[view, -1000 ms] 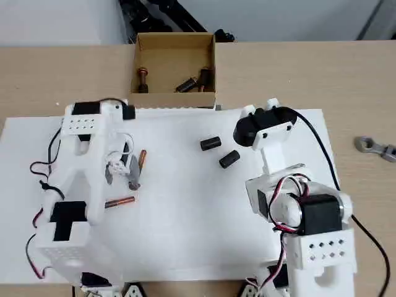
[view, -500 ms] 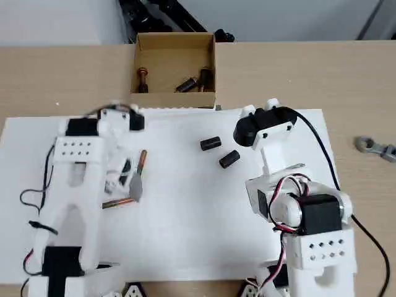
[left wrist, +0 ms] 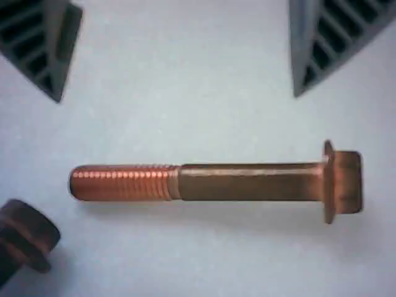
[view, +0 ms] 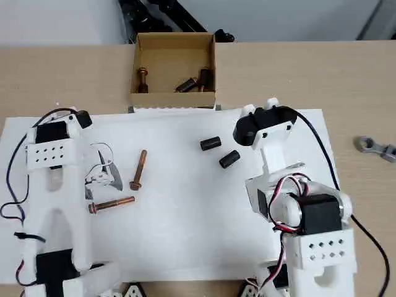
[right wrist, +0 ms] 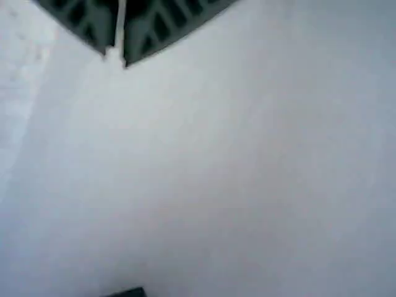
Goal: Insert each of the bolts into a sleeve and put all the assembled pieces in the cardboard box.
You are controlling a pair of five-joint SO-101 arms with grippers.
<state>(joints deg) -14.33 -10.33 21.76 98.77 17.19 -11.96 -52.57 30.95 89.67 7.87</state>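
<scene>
- The first bolt point(left wrist: 216, 182) is lying flat on the white sheet point(view: 185, 223), just off the tips of the left gripper point(left wrist: 178, 96). It is touching neither finger, and its shaft is running crosswise to them.
- The left gripper's fingers point(left wrist: 334, 43) are standing spread wide and gripping nothing. The bolt's head is sitting out past one fingertip, and its threaded end is sitting near the other.
- The second bolt point(view: 138, 170) is lying on the sheet just beside the outer face of one left finger. Its head is resting close to the first bolt's threaded end, without touching it.
- One sleeve point(view: 210, 143) and the other sleeve point(view: 229, 159) are lying near each other but apart, both empty. They are sitting well away from the left fingers, between the two grippers and much nearer the right arm.
- The right gripper point(right wrist: 117, 55) is hanging over a bare part of the sheet with its fingers pressed together, leaving only a thin slit and pinching nothing.
- The cardboard box point(view: 175, 98) is sitting beyond both sets of fingertips, against the far edge of the sheet. It is holding several assembled pieces point(view: 187, 85).
- A wrench point(view: 374, 146) is lying on the wooden table point(view: 346, 74), well out on the right arm's outer side.
</scene>
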